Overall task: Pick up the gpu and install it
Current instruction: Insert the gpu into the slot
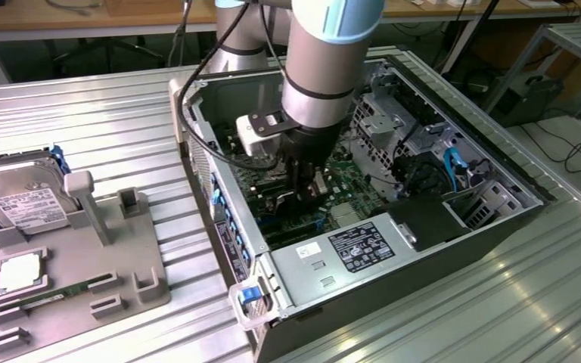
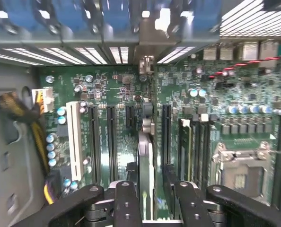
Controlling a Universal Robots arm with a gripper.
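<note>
Going left to right in the exterior view: at the left edge a silver hard drive (image 1: 20, 198) stands in a grey parts holder (image 1: 69, 261) on the ribbed metal surface (image 1: 88, 113). A green memory stick (image 1: 54, 296) lies in a lower slot of that holder, and the upright posts beside it have nothing in them. The open PC case (image 1: 371, 227) takes up the middle and right, and the arm reaches down into it, with the claw (image 1: 306, 198) low over the motherboard (image 1: 346, 162).

In the wrist view the gpu (image 2: 145, 165) shows edge-on as a thin card standing upright on the green motherboard (image 2: 117, 94), in the centre of the frame, lined up among the long black expansion slots (image 2: 94, 142). The claw (image 2: 150, 203) sits at the bottom centre with its fingers either side of the card's top edge. They look partly open, but I honestly can't tell whether they're pinching the card or have let go.

So my read: pickup done, card carried into the case and standing at a slot. Whether it's fully seated I can't see.
</note>
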